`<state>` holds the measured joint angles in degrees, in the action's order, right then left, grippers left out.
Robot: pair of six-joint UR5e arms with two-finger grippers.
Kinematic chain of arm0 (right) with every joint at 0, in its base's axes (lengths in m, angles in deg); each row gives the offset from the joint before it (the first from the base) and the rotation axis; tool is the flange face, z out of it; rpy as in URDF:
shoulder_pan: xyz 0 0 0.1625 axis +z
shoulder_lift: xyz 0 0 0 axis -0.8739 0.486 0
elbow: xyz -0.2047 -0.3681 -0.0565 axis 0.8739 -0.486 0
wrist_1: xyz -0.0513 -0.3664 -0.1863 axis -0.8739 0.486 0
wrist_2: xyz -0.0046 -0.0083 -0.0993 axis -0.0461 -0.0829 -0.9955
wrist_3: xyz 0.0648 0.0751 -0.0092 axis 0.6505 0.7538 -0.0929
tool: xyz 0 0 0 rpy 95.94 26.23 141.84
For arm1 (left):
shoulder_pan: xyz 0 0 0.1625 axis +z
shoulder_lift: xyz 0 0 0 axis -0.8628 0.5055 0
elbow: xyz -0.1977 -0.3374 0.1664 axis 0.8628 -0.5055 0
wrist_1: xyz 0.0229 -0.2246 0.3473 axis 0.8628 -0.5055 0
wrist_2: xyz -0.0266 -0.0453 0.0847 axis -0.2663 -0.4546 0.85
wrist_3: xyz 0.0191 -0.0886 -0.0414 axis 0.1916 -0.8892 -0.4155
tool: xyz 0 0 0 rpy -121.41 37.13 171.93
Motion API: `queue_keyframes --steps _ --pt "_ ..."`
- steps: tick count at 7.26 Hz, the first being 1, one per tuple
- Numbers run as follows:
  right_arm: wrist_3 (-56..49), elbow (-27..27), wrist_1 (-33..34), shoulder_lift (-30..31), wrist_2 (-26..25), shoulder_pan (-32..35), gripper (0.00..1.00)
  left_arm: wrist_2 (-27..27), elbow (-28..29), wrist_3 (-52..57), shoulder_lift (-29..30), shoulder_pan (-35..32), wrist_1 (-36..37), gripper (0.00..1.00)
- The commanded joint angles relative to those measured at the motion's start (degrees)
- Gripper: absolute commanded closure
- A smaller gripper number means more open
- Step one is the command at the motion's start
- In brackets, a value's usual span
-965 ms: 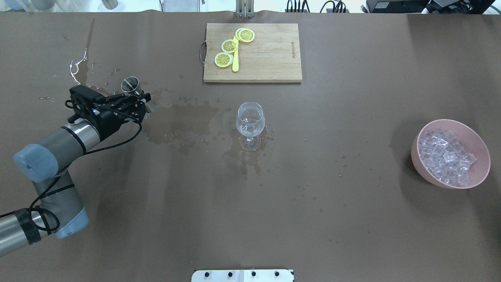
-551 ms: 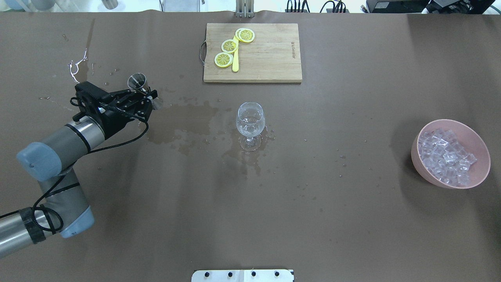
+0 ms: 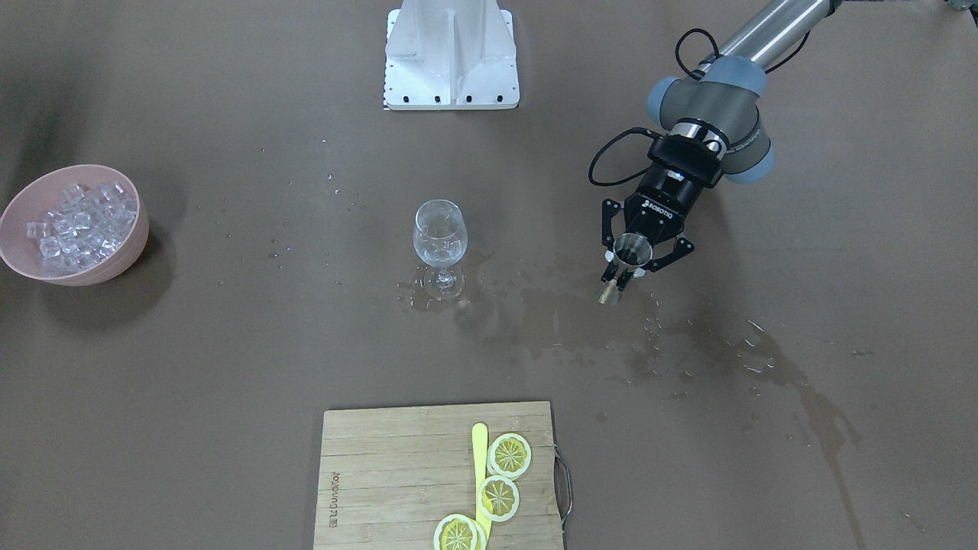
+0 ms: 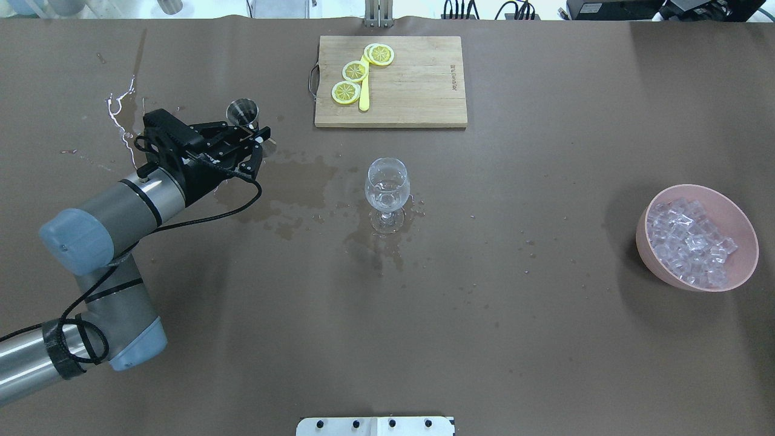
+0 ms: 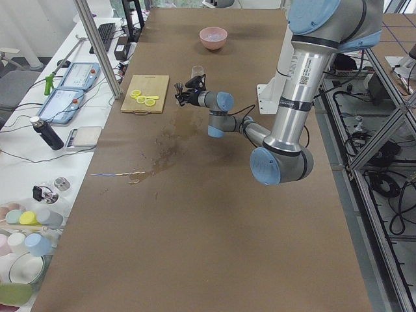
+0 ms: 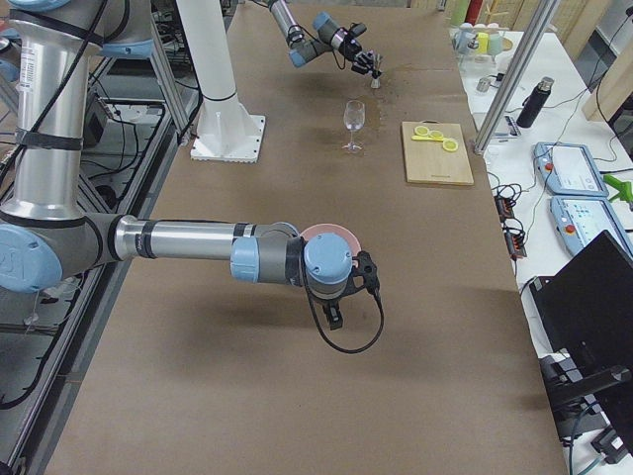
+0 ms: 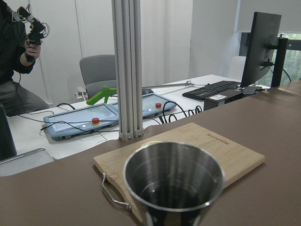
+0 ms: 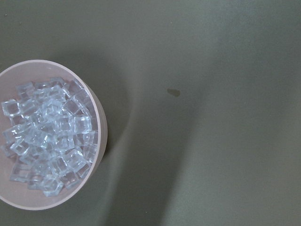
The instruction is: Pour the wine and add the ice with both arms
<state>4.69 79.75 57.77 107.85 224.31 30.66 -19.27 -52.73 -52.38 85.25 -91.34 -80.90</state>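
At the far left of the desk (image 4: 484,339) we saw the left arm (image 4: 115,212) reaching forward, low over the brown surface. The left gripper (image 3: 623,276) was clamped on a small metal cup (image 4: 243,112), one finger on each side of its lower part. The cup stood upright with its mouth up, and the left wrist view showed the steel inside dark and bare apart from a few glints. Under and just right of the gripper lay a wet patch (image 4: 290,181) that spread across the desk towards the middle.

Further right, at the far edge, lay a wooden cutting board (image 4: 412,85). Four lemon slices (image 4: 355,71) and a yellow knife (image 4: 364,97) sat on its left part. Nearer to us than the board, about mid-desk, a stemmed glass (image 4: 387,181) stood upright with its foot in the wet, well apart from the cup.

At the right end sat a pink bowl (image 4: 652,257), and the ice (image 4: 690,242) was heaped inside it, none on the desk. The right arm (image 6: 188,240) showed only from the side, stretched out with its wrist beside the bowl. The right gripper (image 6: 334,317) was wide open.
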Motion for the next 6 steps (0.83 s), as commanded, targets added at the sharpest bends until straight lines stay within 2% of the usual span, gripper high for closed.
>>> queue_keyframes --steps 1,2,3,6 --pt "0.0 0.0 -0.1 -0.2 0.0 0.0 0.00 0.8 -4.6 5.9 3.7 0.5 11.5 1.00" --pt "0.0 0.2 -0.2 -0.4 0.0 0.0 0.00 1.9 -4.7 14.4 3.5 0.6 11.8 1.00" --pt "0.0 0.5 -0.2 -0.6 0.0 0.0 0.00 6.8 -4.7 16.3 3.5 1.2 11.8 1.00" --pt "2.9 4.5 -0.2 -1.8 0.1 -2.0 0.00 11.8 -4.7 16.4 5.6 8.5 14.0 1.00"
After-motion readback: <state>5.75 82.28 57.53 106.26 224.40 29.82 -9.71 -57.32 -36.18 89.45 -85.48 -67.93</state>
